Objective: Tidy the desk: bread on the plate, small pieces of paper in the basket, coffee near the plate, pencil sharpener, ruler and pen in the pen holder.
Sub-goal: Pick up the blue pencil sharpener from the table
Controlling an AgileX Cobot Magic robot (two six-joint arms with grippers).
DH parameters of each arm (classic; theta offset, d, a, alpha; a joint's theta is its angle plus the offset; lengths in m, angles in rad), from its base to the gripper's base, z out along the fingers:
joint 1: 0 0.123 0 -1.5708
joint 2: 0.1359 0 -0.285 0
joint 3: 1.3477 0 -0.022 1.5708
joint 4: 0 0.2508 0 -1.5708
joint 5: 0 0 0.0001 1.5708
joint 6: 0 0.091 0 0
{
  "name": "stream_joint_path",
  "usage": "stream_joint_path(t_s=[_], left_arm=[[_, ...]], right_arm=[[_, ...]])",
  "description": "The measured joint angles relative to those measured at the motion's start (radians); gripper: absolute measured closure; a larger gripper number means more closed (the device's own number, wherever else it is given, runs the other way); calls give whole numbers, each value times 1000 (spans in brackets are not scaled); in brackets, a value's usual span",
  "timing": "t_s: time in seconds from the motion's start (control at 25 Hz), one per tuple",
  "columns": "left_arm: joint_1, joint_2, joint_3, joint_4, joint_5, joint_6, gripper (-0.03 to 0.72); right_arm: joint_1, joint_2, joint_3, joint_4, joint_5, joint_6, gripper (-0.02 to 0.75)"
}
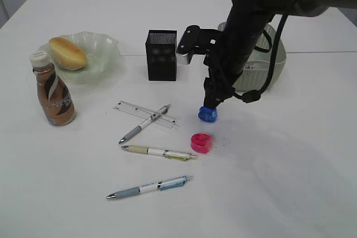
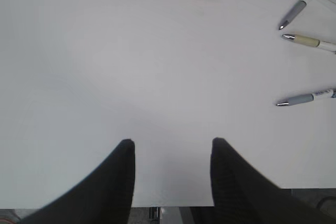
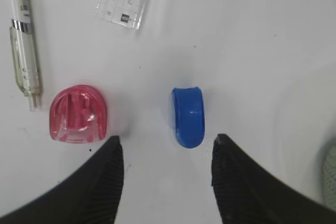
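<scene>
The bread (image 1: 67,53) lies on the green plate (image 1: 103,45) at the back left, and the coffee (image 1: 53,90) stands in front of it. The black pen holder (image 1: 162,55) is mid-desk. The clear ruler (image 1: 145,114) lies under one pen (image 1: 144,124); two more pens (image 1: 159,152) (image 1: 149,187) lie nearer the front. My right gripper (image 3: 168,140) hangs open just above the desk, short of a blue pencil sharpener (image 3: 188,116); a pink one (image 3: 79,114) lies in front of it. My left gripper (image 2: 173,142) is open over bare desk. The small pieces of paper are out of view.
The sage-green basket (image 1: 276,54) stands behind the right arm, which hides most of it. In the left wrist view the desk's front edge runs just under the fingers (image 2: 118,182), with pen tips (image 2: 307,98) off to the right.
</scene>
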Motion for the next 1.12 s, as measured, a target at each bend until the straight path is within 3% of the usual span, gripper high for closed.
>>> stream_joint_path(t_s=[1.12], left_arm=[[0,0,0,19,0,2,344]], right_arm=[[0,75,-46,4,-36,-163,339]])
